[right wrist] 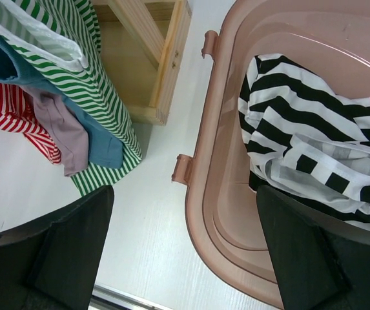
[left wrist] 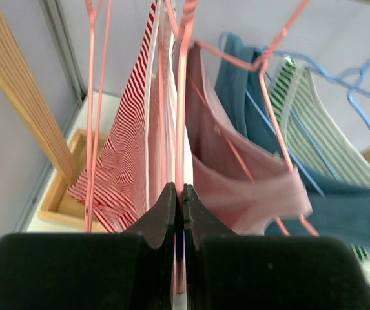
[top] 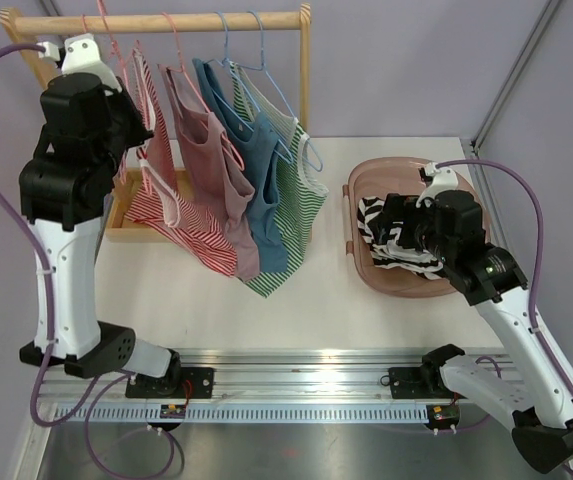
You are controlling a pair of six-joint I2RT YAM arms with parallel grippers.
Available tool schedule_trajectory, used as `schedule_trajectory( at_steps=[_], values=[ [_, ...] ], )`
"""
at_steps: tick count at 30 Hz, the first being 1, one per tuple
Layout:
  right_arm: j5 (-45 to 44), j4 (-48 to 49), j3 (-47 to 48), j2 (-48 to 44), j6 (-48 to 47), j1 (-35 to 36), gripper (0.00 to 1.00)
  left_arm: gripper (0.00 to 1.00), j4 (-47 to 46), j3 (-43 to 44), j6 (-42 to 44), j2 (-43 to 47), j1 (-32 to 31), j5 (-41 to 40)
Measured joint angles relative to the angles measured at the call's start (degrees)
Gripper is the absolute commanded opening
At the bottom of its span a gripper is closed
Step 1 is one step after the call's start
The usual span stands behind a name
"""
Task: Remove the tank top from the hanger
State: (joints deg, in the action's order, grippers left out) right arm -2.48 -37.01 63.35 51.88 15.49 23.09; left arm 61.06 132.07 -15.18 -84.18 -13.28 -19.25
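The left claw point(left wrist: 178, 191) is held up high at the wooden rack point(top: 166, 22). Its 2 fingers are pressed tight together, and the wire of a pink hanger point(left wrist: 182, 129) is pinched between them. The red striped tank top point(left wrist: 123, 148) is hung from the rail, just beside that wire. 3 more are hung next to it: a pink top point(top: 216, 160), a blue top point(top: 256, 170) and a green striped top point(top: 301, 210). At the right, a pink basket point(right wrist: 201, 161) is set on the white worktop point(top: 296, 310). A black and white top point(right wrist: 301, 129) is piled inside it. The right claw point(right wrist: 185, 194) is held wide open over the basket's left rim, and nothing is gripped.
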Motion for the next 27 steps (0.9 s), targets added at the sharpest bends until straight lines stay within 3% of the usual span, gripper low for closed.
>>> schedule_trajectory(
  at_steps=[9,16,21,24,27],
  values=[
    [5.51,1.33,-0.13,-2.16,0.52,0.0,1.0,0.0,-0.57,-23.74,-3.45,22.73,0.04,10.16],
    [18.97,9.66,-4.96,-3.23,3.13,0.0,0.99,0.0,-0.59,-48.19,-5.35,43.89,0.09,19.15],
    [27.21,18.56,-11.91,0.02,7.61,0.68,1.0,0.0,4.07,-60.63,-5.22,50.9,0.09,26.71],
    [28.74,23.98,-16.06,3.28,10.23,5.22,0.99,0.0,5.84,-65.53,-4.42,54.01,0.09,33.29],
    [25.81,28.65,-17.57,8.28,11.23,16.13,0.99,0.0,6.51,-69.9,-3.63,56.48,0.09,40.5]
  ],
)
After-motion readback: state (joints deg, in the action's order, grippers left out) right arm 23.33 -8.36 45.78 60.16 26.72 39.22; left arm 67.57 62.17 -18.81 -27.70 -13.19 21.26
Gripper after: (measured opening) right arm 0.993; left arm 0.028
